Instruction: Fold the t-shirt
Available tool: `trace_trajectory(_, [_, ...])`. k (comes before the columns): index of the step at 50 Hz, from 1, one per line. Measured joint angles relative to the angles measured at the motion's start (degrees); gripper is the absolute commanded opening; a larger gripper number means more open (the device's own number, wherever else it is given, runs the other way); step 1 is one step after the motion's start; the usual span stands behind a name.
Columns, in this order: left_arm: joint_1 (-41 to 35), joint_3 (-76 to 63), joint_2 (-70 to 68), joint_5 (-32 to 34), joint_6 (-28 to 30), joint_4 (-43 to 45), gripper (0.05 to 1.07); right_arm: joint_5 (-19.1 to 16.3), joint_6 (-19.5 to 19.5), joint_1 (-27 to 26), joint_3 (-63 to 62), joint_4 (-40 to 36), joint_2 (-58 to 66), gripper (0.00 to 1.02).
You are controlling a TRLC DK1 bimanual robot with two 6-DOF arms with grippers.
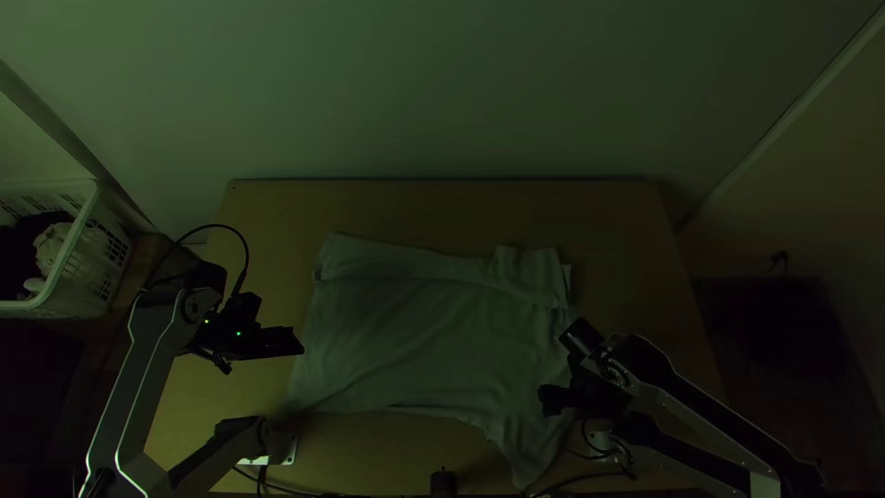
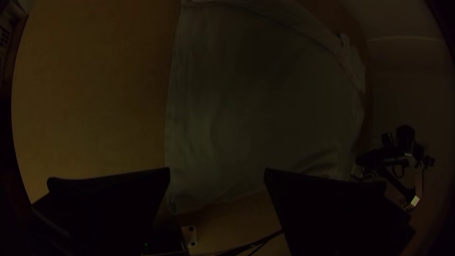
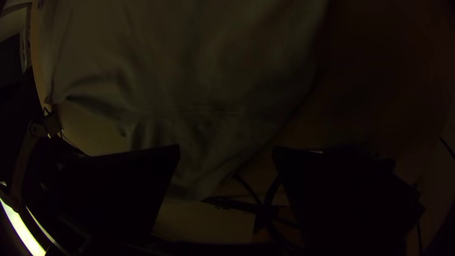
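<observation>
Silver-grey left arm (image 1: 147, 369) is bending over the table (image 1: 267, 267), left gripper (image 1: 299, 342) hovering at the t-shirt's (image 1: 415, 332) left edge, fingers parted. T-shirt is lying mid-table, mostly spread, lightly creased; its far band is apparently folded over, though the light is poor. Long axis is running left to right, one sleeve (image 1: 521, 456) pointing toward the near edge. Right gripper (image 1: 544, 400) is hovering over the shirt's right end, fingers parted.

T-shirt (image 1: 415, 332) lies centrally on the worktop (image 1: 267, 212); basket (image 1: 81, 226) stands beyond its left edge, cloth items (image 1: 52, 245) inside.
</observation>
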Motion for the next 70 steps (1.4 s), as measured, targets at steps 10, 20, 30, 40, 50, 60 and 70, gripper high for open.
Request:
trace_trajectory(10, [0.0,0.0,1.49,0.0,0.09,-0.26,1.01,-0.74,-1.36,0.0,-0.72,1.79,6.29,0.86])
trace_trajectory(20, [-0.02,0.13,3.39,0.0,1.07,-0.44,1.01,-0.83,-3.26,0.66,-0.92,2.54,8.66,0.49])
trace_trajectory(30, [-1.05,0.46,4.74,0.0,1.29,-0.48,1.01,5.4,-7.08,0.63,-0.92,3.98,11.78,0.03])
trace_trajectory(40, [-3.69,0.81,6.1,-1.51,1.73,-1.2,1.01,5.84,-10.36,0.31,-0.9,3.93,15.08,0.03])
trace_trajectory(50, [-6.88,0.31,9.46,-9.57,2.12,-4.15,1.0,5.81,-10.75,0.33,-0.85,3.93,15.69,0.03])
trace_trajectory(60, [-9.53,-5.18,11.15,-14.78,3.45,-6.08,1.02,5.81,-10.75,0.31,-0.85,3.93,15.69,0.03])
trace_trajectory(70, [-14.38,-10.25,11.91,-18.14,3.61,-6.56,1.02,5.81,-10.75,0.33,-0.85,3.93,15.69,0.03])
